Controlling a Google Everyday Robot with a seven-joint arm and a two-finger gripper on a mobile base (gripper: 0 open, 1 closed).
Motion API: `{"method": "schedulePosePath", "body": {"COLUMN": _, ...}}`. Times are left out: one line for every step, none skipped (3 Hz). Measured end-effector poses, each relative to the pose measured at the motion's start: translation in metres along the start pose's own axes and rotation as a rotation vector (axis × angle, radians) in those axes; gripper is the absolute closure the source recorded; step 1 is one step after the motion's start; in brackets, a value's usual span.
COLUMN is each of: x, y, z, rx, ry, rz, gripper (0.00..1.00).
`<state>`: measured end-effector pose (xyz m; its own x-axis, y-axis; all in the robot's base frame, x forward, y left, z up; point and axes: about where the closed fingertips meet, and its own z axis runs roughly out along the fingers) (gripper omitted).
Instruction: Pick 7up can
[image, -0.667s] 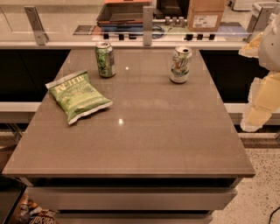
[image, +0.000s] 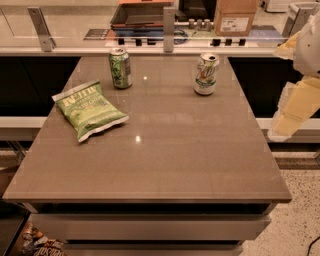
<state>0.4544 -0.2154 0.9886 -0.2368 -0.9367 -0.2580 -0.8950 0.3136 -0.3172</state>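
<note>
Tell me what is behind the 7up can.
Behind the 7up can: table edge, then a counter with a cardboard box. The can covers some tabletop. The tool hangs right of the table.

The small white-and-silver 7up can (image: 206, 74), upper centre-right, bears green logo markings. The darker metal can (image: 120, 68), upper left, is green all over. The crinkled chip bag (image: 89, 110) is bright green with white lettering. The stone table top (image: 175, 155) is plain grey-brown. The gripper (image: 289, 116), at the right edge, is pale yellow.

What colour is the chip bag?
The chip bag is green with white lettering, camera view; the hand is beyond the table's right edge.
</note>
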Motion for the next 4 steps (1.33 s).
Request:
{"method": "schedulePosePath", "body": {"x": 0.002, "y": -0.015, "z": 0.006, "rx": 0.079, "ry": -0.081, "rz": 0.108, "gripper": 0.0}}
{"method": "schedulePosePath", "body": {"x": 0.006, "y": -0.031, "z": 0.015, "rx": 0.156, "ry": -0.198, "rz": 0.223, "gripper": 0.0}}
{"method": "schedulePosePath", "body": {"x": 0.0, "y": -0.051, "z": 0.022, "rx": 0.231, "ry": -0.325, "rz": 0.303, "gripper": 0.0}}
{"method": "schedulePosePath", "body": {"x": -0.013, "y": -0.083, "z": 0.026, "rx": 0.296, "ry": -0.432, "rz": 0.358, "gripper": 0.0}}
